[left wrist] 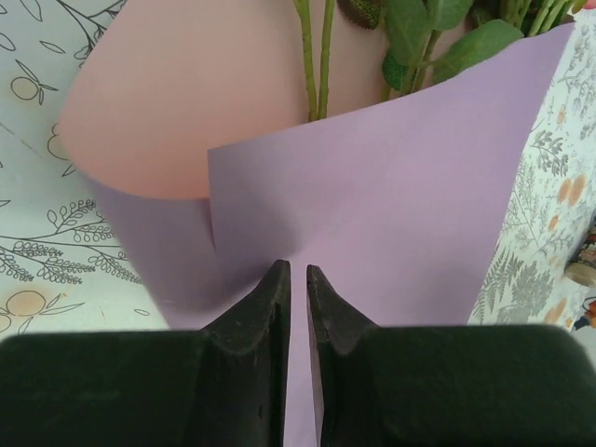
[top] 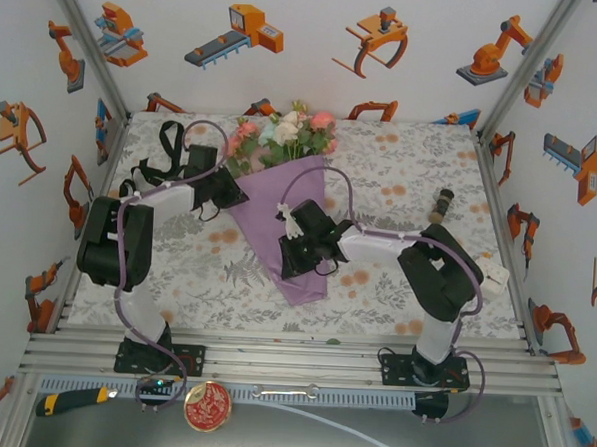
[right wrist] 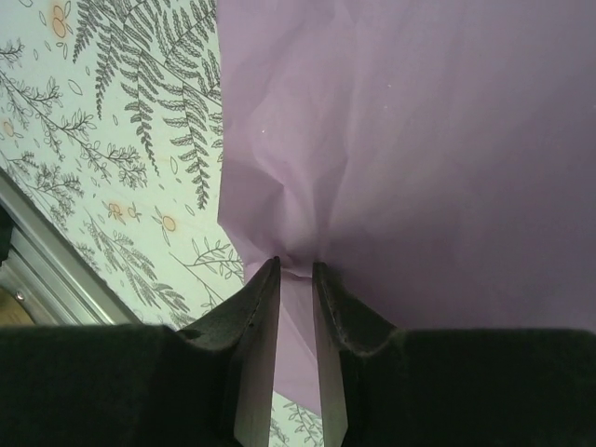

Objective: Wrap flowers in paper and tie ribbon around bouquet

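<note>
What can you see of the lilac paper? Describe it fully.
The paper is a thin sheet, lilac outside, pink inside, rolled into a cone lying on the tablecloth, tip pointing to the near side. The flowers stick out of its wide far end. The left gripper is part open above its overlapping edge; the right gripper is opening nearer the tip, where the paper is puckered.
</note>
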